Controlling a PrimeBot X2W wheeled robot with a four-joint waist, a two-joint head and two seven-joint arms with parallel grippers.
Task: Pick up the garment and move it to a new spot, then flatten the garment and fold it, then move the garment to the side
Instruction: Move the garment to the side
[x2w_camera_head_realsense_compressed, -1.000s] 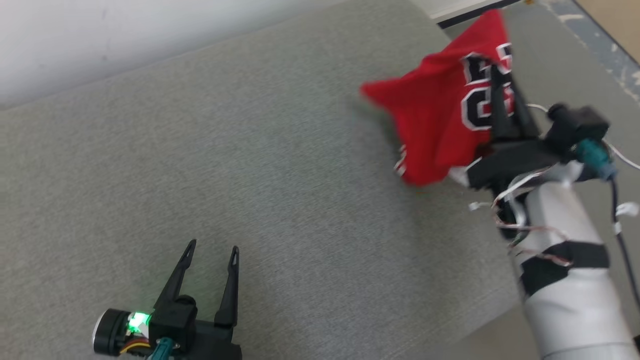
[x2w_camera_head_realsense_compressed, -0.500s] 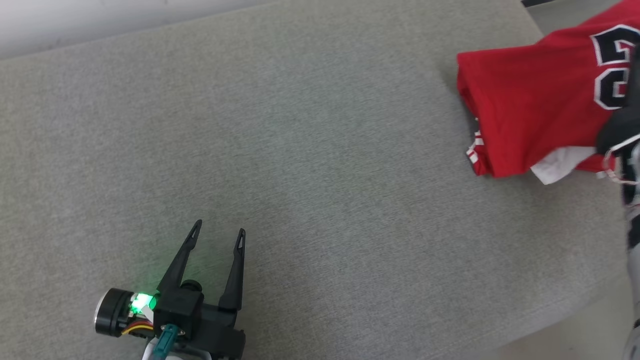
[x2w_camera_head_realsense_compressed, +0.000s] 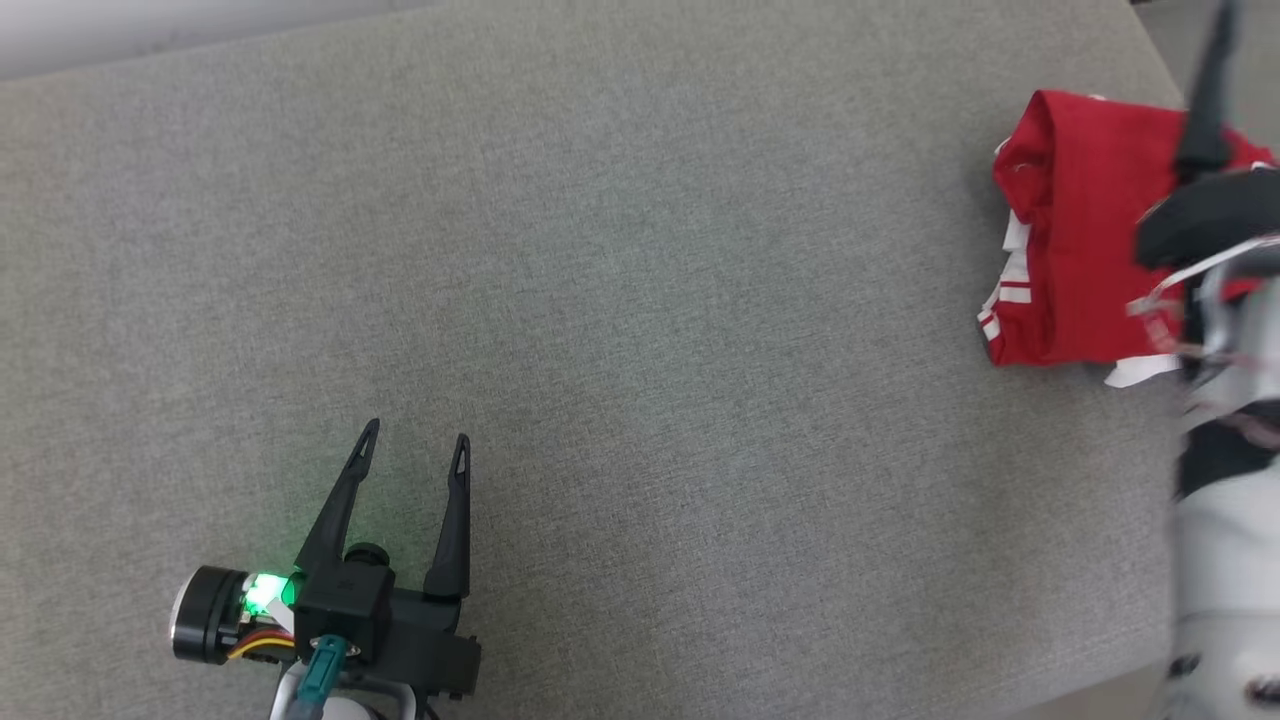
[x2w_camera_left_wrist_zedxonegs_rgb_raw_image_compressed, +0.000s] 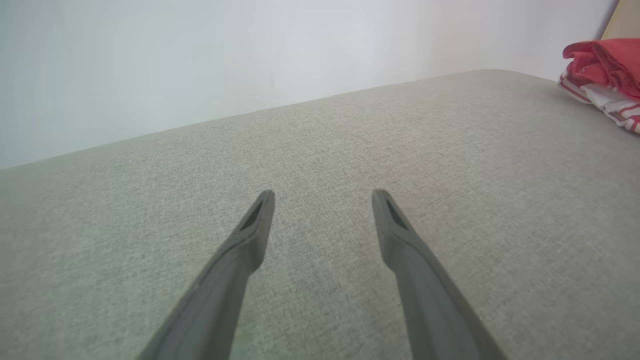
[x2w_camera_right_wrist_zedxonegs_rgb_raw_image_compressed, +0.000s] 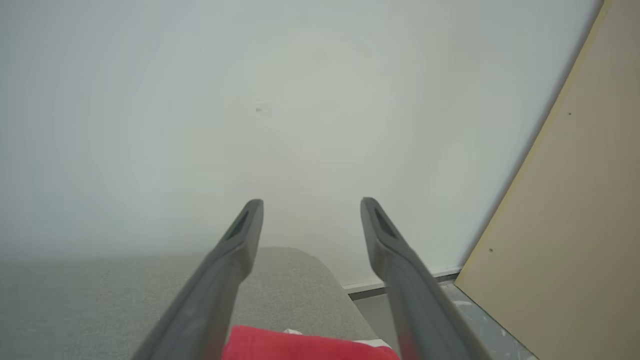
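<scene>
The garment (x2w_camera_head_realsense_compressed: 1080, 260) is a red jersey with white and striped trim. It lies bunched in a folded pile near the right end of the grey cushioned surface (x2w_camera_head_realsense_compressed: 640, 300). It is at the far right of the left wrist view (x2w_camera_left_wrist_zedxonegs_rgb_raw_image_compressed: 605, 65) and at the bottom edge of the right wrist view (x2w_camera_right_wrist_zedxonegs_rgb_raw_image_compressed: 300, 347). My right gripper (x2w_camera_right_wrist_zedxonegs_rgb_raw_image_compressed: 311, 202) is open just above the garment, with nothing between its fingers (x2w_camera_head_realsense_compressed: 1205, 110). My left gripper (x2w_camera_head_realsense_compressed: 417, 433) is open and empty over bare cushion at the lower left (x2w_camera_left_wrist_zedxonegs_rgb_raw_image_compressed: 324, 195), far from the garment.
A pale wall (x2w_camera_left_wrist_zedxonegs_rgb_raw_image_compressed: 250, 60) runs behind the cushion. Past the cushion's right end are a strip of floor (x2w_camera_right_wrist_zedxonegs_rgb_raw_image_compressed: 480, 310) and a leaning beige board (x2w_camera_right_wrist_zedxonegs_rgb_raw_image_compressed: 575, 225). The garment lies close to that right edge.
The head camera has shifted. My right gripper held the garment up in the air; it has now opened and let go, and the garment rests on the cushion. The left gripper stays open.
</scene>
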